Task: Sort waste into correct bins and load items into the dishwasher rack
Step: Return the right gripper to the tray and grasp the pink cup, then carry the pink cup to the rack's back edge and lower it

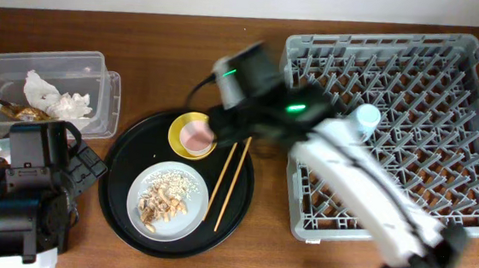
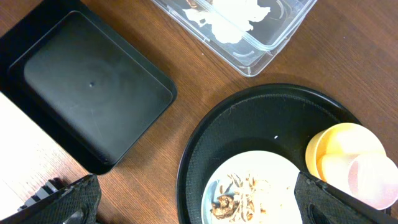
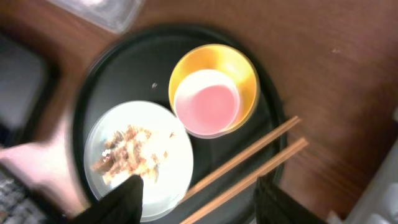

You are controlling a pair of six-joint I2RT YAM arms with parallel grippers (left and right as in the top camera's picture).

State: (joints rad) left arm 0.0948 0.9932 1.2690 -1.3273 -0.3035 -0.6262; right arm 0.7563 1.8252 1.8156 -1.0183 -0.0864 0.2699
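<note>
The round black tray [image 1: 233, 211] holds a small yellow bowl [image 1: 178, 127] with a pink cup [image 1: 196, 135] in it, a pale-grey plate [image 1: 183, 219] with beige food scraps [image 1: 161, 201], and wooden chopsticks [image 1: 229, 183]. My right gripper [image 3: 202, 202] is open high above the yellow bowl and the far ends of the chopsticks. My left gripper [image 2: 199, 205] is open and empty over the table just left of the tray. The clear tub [image 1: 97, 97] holds white tissue [image 1: 50, 93] and a gold-brown wrapper [image 1: 27, 113]. A light-blue cup [image 1: 367, 118] stands in the grey dishwasher rack [image 1: 478, 153].
The shallow black bin [image 2: 87, 87] lies empty left of the tray in the left wrist view; in the overhead view my left arm [image 1: 21, 194] covers it. My right arm [image 1: 372, 196] stretches across the rack's front left corner. The table's front edge is close below the tray.
</note>
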